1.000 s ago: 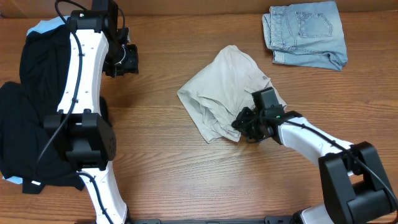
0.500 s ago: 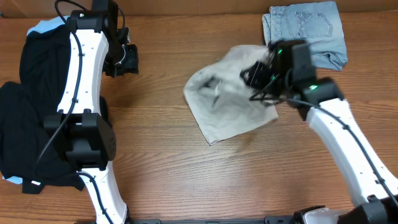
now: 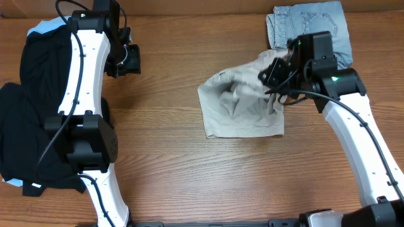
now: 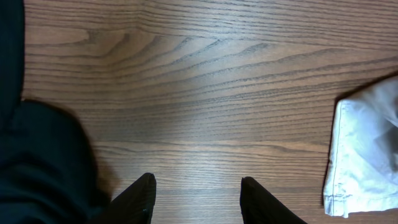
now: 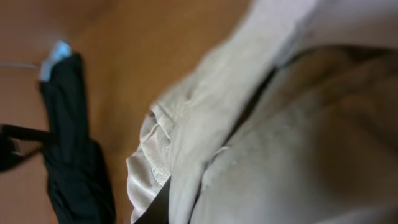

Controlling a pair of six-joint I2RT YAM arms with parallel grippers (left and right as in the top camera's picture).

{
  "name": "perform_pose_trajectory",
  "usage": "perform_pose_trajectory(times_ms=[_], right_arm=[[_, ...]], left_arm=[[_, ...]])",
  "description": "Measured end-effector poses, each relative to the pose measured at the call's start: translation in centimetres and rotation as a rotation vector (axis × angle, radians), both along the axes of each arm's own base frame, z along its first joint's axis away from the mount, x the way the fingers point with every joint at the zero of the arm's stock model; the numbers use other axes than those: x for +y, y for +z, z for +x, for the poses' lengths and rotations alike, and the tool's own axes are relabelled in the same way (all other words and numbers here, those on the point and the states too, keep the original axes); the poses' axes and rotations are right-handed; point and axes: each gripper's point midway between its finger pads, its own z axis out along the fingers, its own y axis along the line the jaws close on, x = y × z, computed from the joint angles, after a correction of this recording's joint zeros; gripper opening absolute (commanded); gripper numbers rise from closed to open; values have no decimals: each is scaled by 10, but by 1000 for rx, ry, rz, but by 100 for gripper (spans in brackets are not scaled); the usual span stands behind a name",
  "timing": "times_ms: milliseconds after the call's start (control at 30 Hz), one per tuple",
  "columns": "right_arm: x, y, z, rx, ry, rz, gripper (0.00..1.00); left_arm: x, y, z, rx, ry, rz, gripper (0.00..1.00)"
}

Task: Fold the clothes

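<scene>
Mostly the right gripper [image 3: 273, 77] is hard to read: its fingertips are buried in the khaki shorts [image 3: 243, 110], clamped on a bunched far-right corner. Its wrist view is mostly blurred beige cloth, with a black garment and wood at the left. The shorts lie mid-counter [image 3: 183, 176], somewhat toward the right edge, with their near hem flat on the wood. The left gripper [image 3: 128, 60] hangs near the far left corner, fingers [image 4: 140, 196] partly open over bare wood, holding nothing. There is one pair of khaki shorts and one pair of denim shorts [image 3: 309, 31], folded at the far right corner. Black garments [image 3: 28, 120] heap along the left edge, partly cut off and under the arm; their number cannot be told.
</scene>
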Motion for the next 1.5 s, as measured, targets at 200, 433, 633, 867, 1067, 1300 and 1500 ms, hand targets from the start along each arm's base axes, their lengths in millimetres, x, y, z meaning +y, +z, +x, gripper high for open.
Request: perform_pose_trajectory(times_ms=[200, 433, 633, 867, 1067, 1300, 1500], right_arm=[[12, -47, -47, 242, 40, -55, 34], [26, -118, -79, 368, -18, -82, 36], [21, -154, -89, 390, -69, -74, 10], [48, -115, -35, 137, 13, 27, 4], [67, -27, 16, -120, 52, 96, 4], [74, 34, 45, -345, 55, 132, 4], [87, -29, 67, -276, 46, 64, 4]], left_arm=[[0, 0, 0, 0, 0, 0, 46], [0, 0, 0, 0, 0, 0, 46], [0, 0, 0, 0, 0, 0, 46], [0, 0, 0, -1, 0, 0, 46], [0, 0, 0, -1, 0, 0, 46], [0, 0, 3, -13, 0, 0, 45], [0, 1, 5, -21, 0, 0, 46]])
